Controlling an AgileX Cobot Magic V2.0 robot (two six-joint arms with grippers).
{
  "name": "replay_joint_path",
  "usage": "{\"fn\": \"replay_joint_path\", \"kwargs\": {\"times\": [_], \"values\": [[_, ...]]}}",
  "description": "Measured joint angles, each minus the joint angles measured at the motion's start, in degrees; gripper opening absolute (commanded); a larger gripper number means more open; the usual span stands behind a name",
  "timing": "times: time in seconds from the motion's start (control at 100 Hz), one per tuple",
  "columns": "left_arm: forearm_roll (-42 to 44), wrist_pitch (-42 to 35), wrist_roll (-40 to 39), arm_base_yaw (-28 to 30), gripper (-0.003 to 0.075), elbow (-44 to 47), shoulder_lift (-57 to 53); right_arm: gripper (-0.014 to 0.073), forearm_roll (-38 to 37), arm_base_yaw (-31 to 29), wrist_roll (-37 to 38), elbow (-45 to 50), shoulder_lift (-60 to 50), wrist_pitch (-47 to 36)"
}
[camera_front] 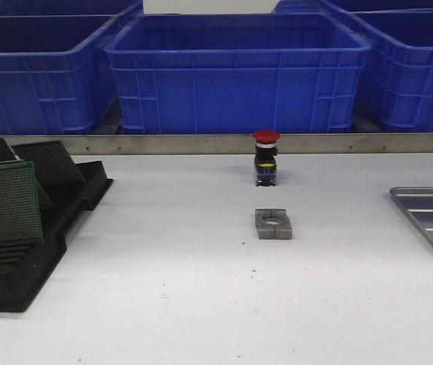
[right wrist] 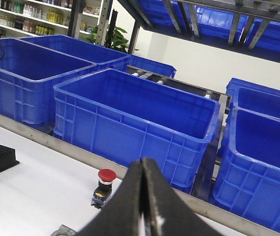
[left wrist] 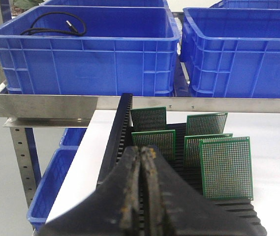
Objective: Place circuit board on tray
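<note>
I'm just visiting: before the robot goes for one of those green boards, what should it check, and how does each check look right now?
1. Circuit board standing free in the black rack: ok.
2. Left end effector open for a grasp: not ok, shut.
3. Right end effector empty: ok, shut on nothing.
4. Tray has room: cannot tell, mostly out of view.
5. Red button switch and metal clamp block lie apart from the rack: ok.

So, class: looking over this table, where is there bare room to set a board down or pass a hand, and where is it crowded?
Bare tabletop lies between the black rack and the metal clamp block, between that block and the tray, and along the near edge. It is crowded at the rack, where the circuit boards stand together.
</note>
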Motion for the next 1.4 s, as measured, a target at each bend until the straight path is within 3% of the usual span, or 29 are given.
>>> {"fn": "replay_joint_path", "kwargs": {"times": [0.11,0.2,0.27,0.51,0.58,0.67,1.0,1.4], "values": [[0.00,0.04,0.00,0.00,-0.0017,0.00,0.00,-0.0062,-1.58,0.26,1.28,0.00,-1.56,-5.50],[0.00,0.04,0.00,0.00,-0.0017,0.00,0.00,-0.0062,-10.80,0.26,8.54,0.48,-3.12,-7.69],[0.00,0.04,0.00,0.00,-0.0017,0.00,0.00,-0.0062,-22.99,-0.19,20.02,1.50,-4.14,-7.33],[0.00,0.04,0.00,0.00,-0.0017,0.00,0.00,-0.0062,-72.22,-3.13,75.66,8.25,-10.63,1.56],[0.00,0.15,0.00,0.00,-0.0017,0.00,0.00,-0.0062,-83.90,-3.22,86.80,10.61,-12.98,2.94],[0.00,0.13,-0.09,0.00,-0.0017,0.00,0.00,-0.0062,-91.73,-3.34,96.36,13.37,-13.90,2.02],[0.00,0.13,-0.09,0.00,-0.0017,0.00,0.00,-0.0062,-106.13,-3.68,110.90,13.97,-14.04,-6.68],[0.00,0.13,-0.09,0.00,-0.0017,0.00,0.00,-0.0062,-107.70,-3.68,113.18,13.97,-14.04,-7.31]]}}
